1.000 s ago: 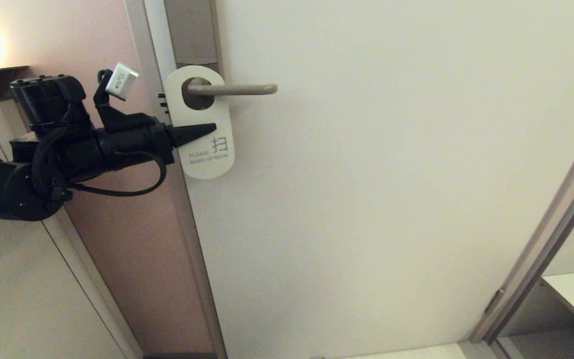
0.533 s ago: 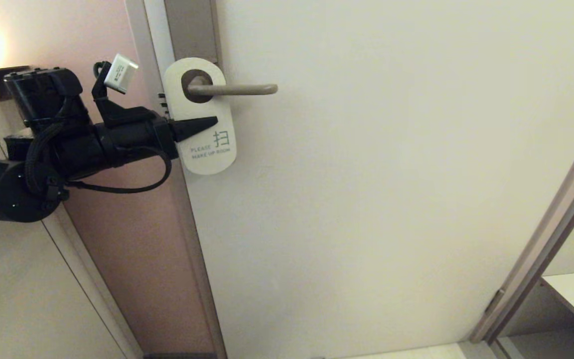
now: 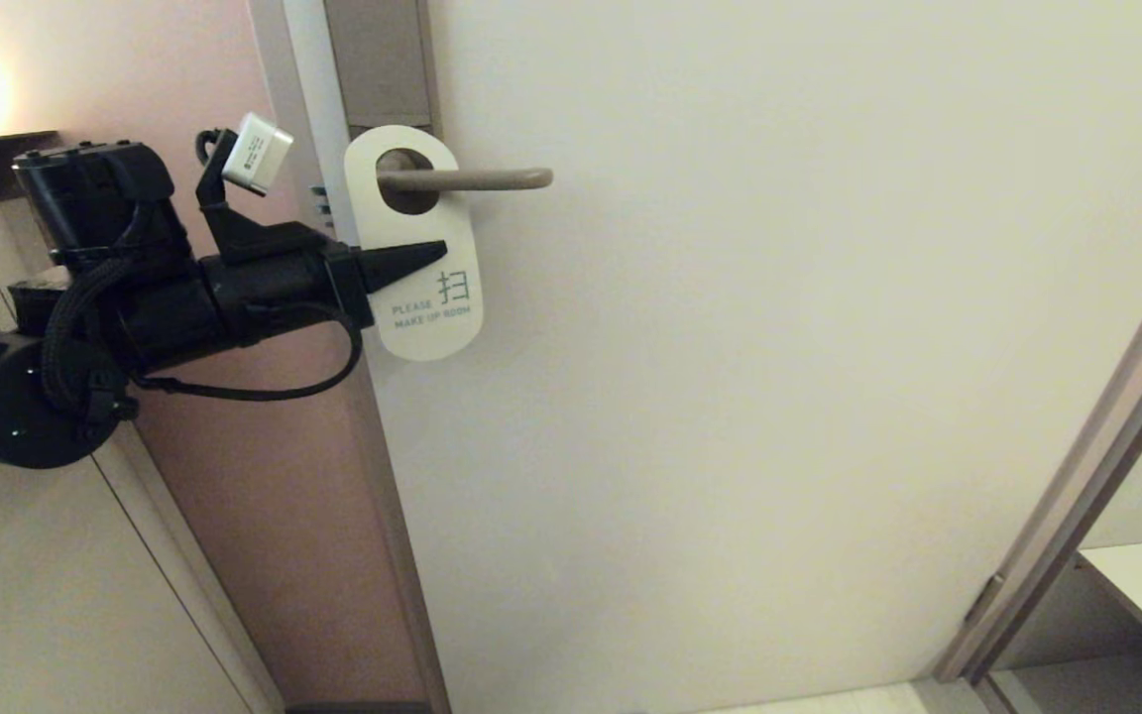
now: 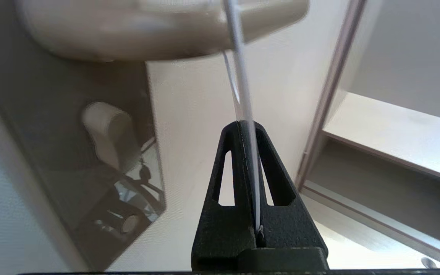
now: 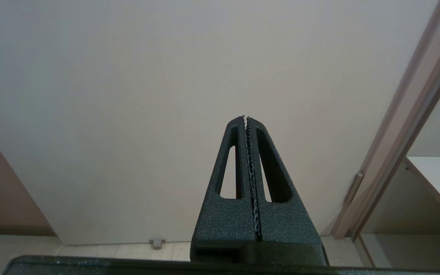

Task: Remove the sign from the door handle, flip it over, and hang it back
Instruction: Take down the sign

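Sign (image 3: 419,260), white side out, hangs on door handle (image 3: 462,179), pinched mid-body by left gripper (image 3: 440,248).

Left arm enters head view from left edge, forearm near level, wrist angled slightly upward toward upper centre-left. Left gripper (image 3: 440,248) tips at upper centre-left of frame, fingers pressed together, pinching the sign (image 3: 432,317) edge-on. Right gripper (image 5: 246,118) seen only by own wrist camera, fingers closed, empty.
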Robot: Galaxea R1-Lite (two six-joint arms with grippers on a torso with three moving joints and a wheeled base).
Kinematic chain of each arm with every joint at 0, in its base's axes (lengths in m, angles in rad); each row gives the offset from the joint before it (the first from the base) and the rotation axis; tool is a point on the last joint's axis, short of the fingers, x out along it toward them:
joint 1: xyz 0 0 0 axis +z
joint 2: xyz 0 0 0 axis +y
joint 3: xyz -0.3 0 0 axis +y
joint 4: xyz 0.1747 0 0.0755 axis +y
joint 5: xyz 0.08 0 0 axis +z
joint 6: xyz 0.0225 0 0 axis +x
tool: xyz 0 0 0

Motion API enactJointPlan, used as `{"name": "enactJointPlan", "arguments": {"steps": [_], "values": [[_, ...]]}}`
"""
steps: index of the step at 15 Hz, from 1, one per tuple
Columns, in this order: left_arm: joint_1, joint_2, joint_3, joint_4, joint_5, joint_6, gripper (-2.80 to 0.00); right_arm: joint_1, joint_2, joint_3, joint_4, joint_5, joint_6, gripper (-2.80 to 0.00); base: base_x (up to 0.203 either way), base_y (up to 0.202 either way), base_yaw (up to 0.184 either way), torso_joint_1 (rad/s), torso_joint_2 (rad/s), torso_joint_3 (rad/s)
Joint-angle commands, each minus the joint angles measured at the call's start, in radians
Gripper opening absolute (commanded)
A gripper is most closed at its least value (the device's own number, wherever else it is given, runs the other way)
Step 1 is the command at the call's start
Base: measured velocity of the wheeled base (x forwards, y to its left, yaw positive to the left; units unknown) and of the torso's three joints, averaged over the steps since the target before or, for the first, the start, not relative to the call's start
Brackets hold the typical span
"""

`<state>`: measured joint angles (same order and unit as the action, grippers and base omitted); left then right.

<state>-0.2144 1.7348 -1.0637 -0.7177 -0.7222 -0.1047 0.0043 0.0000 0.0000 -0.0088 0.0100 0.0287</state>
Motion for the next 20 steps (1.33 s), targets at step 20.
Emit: {"name": "enactJointPlan", "arguments": {"steps": [20], "values": [[-0.017, -0.039, 0.051, -0.002, 0.108, 0.095, -2.80, 0.000, 0.000, 0.000, 0.000, 0.001, 0.000, -2.80, 0.000, 0.000, 0.000, 0.000, 0.00, 0.000]]}}
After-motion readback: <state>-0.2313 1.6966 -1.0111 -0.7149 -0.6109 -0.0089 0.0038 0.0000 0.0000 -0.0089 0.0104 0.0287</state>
